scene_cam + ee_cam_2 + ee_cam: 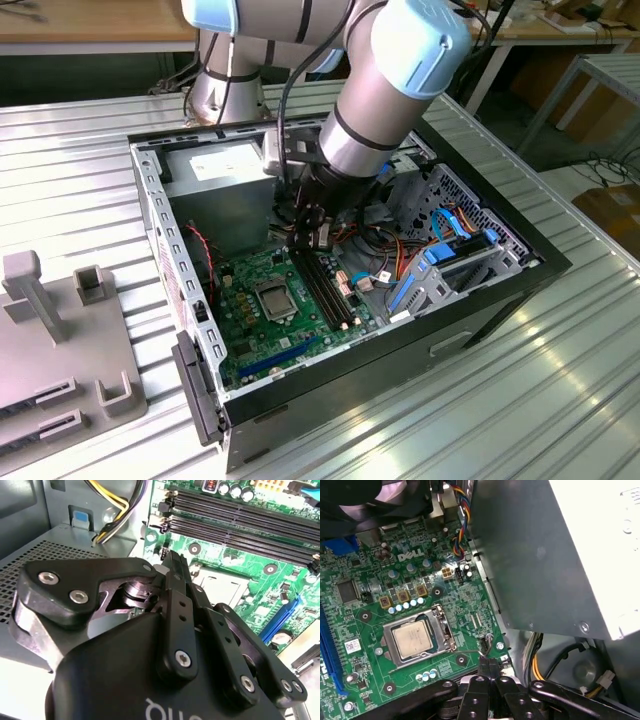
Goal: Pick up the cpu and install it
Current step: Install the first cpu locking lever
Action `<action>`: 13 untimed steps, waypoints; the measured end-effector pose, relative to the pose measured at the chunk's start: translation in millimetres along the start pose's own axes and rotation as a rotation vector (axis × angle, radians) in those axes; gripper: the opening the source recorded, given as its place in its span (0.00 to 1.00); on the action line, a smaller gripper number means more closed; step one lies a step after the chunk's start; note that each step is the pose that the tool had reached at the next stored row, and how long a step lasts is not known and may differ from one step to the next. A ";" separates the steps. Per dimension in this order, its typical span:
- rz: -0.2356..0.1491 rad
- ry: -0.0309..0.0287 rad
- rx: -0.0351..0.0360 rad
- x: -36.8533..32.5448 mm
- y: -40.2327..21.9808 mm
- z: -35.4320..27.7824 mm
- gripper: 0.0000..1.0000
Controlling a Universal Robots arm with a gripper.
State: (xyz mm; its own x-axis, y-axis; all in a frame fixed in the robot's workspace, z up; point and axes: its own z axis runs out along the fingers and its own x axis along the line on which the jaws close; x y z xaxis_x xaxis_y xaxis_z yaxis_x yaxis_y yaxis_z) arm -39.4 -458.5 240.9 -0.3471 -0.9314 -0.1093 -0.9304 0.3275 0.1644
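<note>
In the socket (417, 640) sits the cpu (413, 639), end effector (489, 669) beside it.

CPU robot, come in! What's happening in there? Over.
Gripper jaws shut, holding nothing, low over the green board. CPU sits in its socket. Nothing between them. Over.

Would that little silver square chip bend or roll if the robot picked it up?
Probably not. The cpu looks like a flat, stiff metal plate, so it shouldn't bend or roll. It seems thin and smooth, lying flush inside the socket, so it might be slippery to grab.
</note>
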 end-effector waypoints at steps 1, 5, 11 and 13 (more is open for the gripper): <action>0.000 -0.0005 -0.0011 -0.7 -1.1 0.0 0.11; 0.000 -0.0011 -0.0017 -6.8 -0.5 1.6 0.11; 0.000 -0.0012 -0.0017 -14.0 4.2 4.6 0.11; 0.000 -0.0010 -0.0017 -13.0 6.7 5.0 0.11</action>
State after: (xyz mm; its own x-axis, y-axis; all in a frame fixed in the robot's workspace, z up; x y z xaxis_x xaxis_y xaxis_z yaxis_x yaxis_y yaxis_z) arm -41.8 -443.3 238.5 -0.3472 -0.9313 -0.1103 -0.9303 0.3272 0.1661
